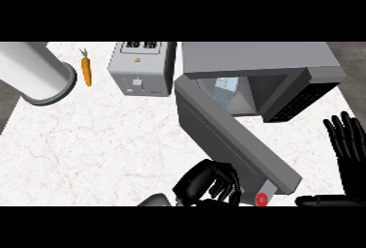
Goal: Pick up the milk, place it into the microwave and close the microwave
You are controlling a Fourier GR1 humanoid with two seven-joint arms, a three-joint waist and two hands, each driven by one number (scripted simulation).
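Judging by layout, this is the door-close step. Pale blue-white milk carton [227, 86] already sits inside the boxy grey metal microwave [286, 60], far right, only partly visible. Its long grey door [236, 140] hangs wide open toward near-right. Black L hand [207, 181]: fingers curled, holding nothing, just beside door's outer face nr free end; contact unclear. Black R hand [346, 140] rests open at right edge. Carton prob. light, thin-walled, dents easily; if re-seating, grip flat sides mid-body.

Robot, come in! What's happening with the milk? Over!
Left hand curled beside open microwave door. Right hand open, resting at right edge. Milk inside microwave. Door's path looks free.
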